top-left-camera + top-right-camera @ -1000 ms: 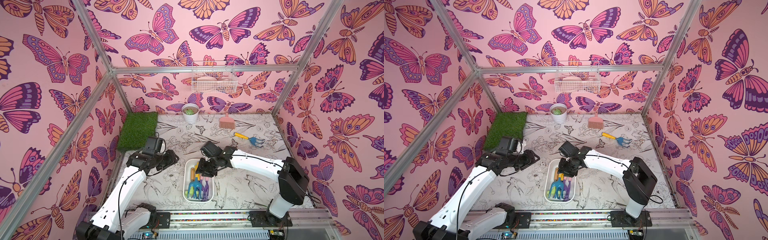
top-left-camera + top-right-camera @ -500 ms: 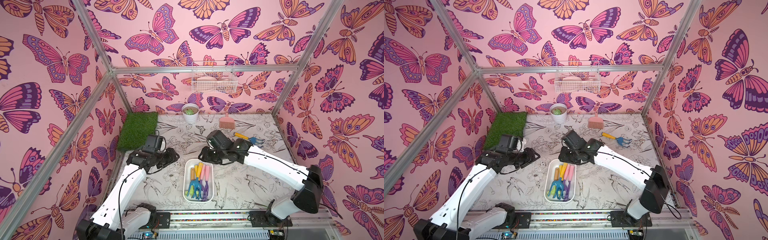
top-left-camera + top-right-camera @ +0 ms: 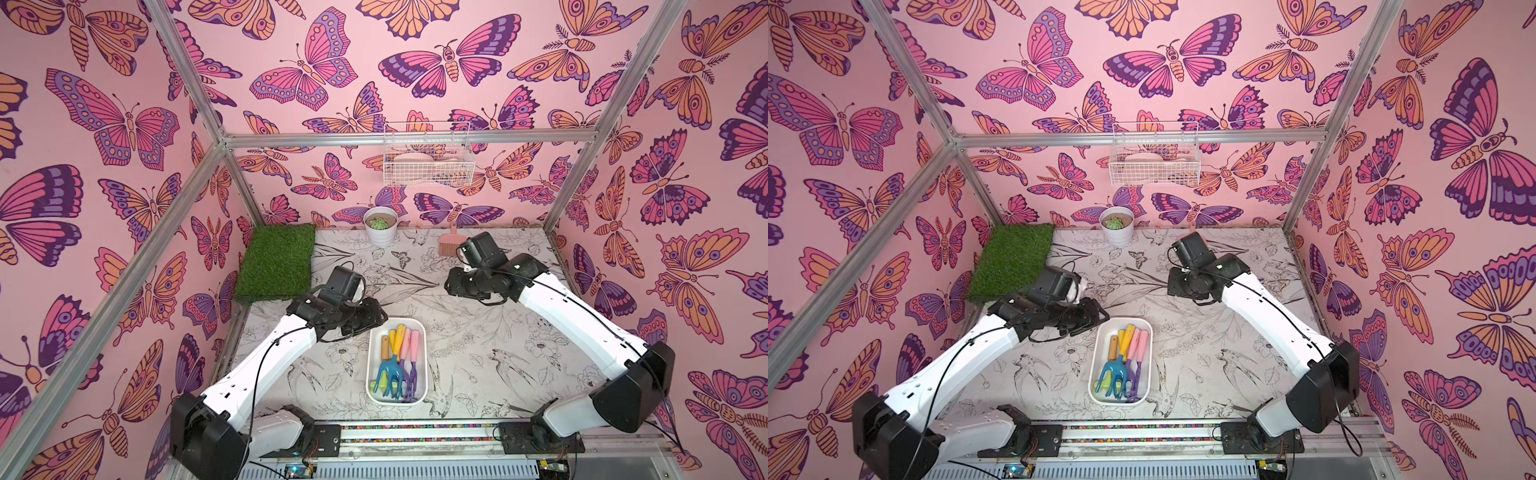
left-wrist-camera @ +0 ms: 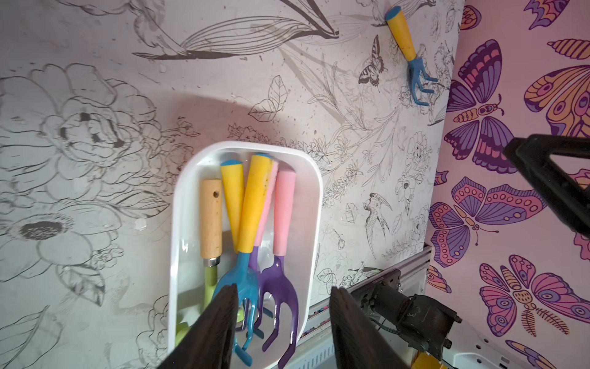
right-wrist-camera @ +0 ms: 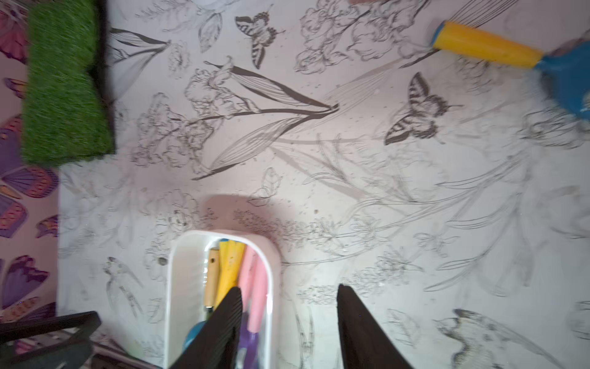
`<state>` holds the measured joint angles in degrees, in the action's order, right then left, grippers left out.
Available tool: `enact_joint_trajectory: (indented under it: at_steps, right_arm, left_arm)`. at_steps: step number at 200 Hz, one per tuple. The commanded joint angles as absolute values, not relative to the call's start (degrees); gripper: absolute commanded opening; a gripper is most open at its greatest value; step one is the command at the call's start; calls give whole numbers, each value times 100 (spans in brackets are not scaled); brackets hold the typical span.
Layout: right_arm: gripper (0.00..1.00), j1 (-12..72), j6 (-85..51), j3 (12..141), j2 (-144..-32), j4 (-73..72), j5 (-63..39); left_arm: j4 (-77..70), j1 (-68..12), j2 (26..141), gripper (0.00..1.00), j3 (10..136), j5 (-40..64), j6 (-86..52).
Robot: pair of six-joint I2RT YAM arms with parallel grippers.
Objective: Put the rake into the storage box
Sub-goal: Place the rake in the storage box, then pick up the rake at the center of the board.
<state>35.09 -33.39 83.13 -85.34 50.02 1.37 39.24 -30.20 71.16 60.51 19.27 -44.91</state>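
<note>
A table point(image 3: 478, 345) covered in black-and-white flower drawings sits inside a booth of pink butterfly wallpaper point(image 3: 124, 124). At the far left corner lies a square green grass mat point(image 3: 276, 262). Next comes the left gripper point(image 4: 282, 289), held by the far left corner of the storage box point(image 3: 424, 365); its two dark fingers point(image 4: 220, 329) are spread apart with nothing between them. The storage box, a shallow white tub, rests near the front middle of the table, its long side running front to back. Inside it lie several hand tools with their handles pointing to the back: a wooden-handled tool point(image 4: 210, 217) with a green head, a blue rake point(image 4: 253, 204) with a yellow handle lying on top, and purple forks point(image 4: 281, 287) with pink handles. Behind, against the back wall, stands a round white plant pot point(image 3: 380, 232), and above it hangs a white wire basket point(image 3: 428, 174). A small pink brush point(image 3: 448, 247) lies near the back wall. Just in front of the brush hovers the right gripper point(image 5: 289, 287), well apart from the box, its fingers point(image 5: 360, 329) also spread and empty. Farthest right, a second blue rake point(image 4: 410, 57) with a yellow handle lies flat on the table near the right wall, hidden behind the right arm in both top views.
</note>
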Motion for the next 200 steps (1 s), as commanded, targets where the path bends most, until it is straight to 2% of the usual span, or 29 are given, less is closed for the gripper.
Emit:
enact_joint_trajectory:
  at_steps: [1, 17, 46, 64, 122, 200]
  right_arm:
    - [51, 3223, -2263, 8548, -8600, 5477, 854]
    - [49, 3084, -1862, 8626, -8747, 5541, 1511]
    - [47, 2759, -1345, 8589, -8926, 5116, 2023]
    - [47, 2485, -1053, 8495, -8976, 4715, 1824]
    - [50, 1644, -655, 9354, -10356, 4893, 701]
    - [59, 1225, -42, 10571, -12007, 5340, 729]
  left_arm:
    - [3192, -3087, 7506, 52, 6169, 2338, -4764]
    - [2791, -3093, 7694, 53, 6200, 2575, -4926]
    - [2588, -3087, 8100, 53, 6574, 2823, -4951]
    - [2592, -3035, 8350, 53, 6852, 2956, -4889]
    - [2470, -2424, 8659, 53, 7096, 3429, -4870]
    - [2470, -1684, 8844, 53, 6972, 3693, -4782]
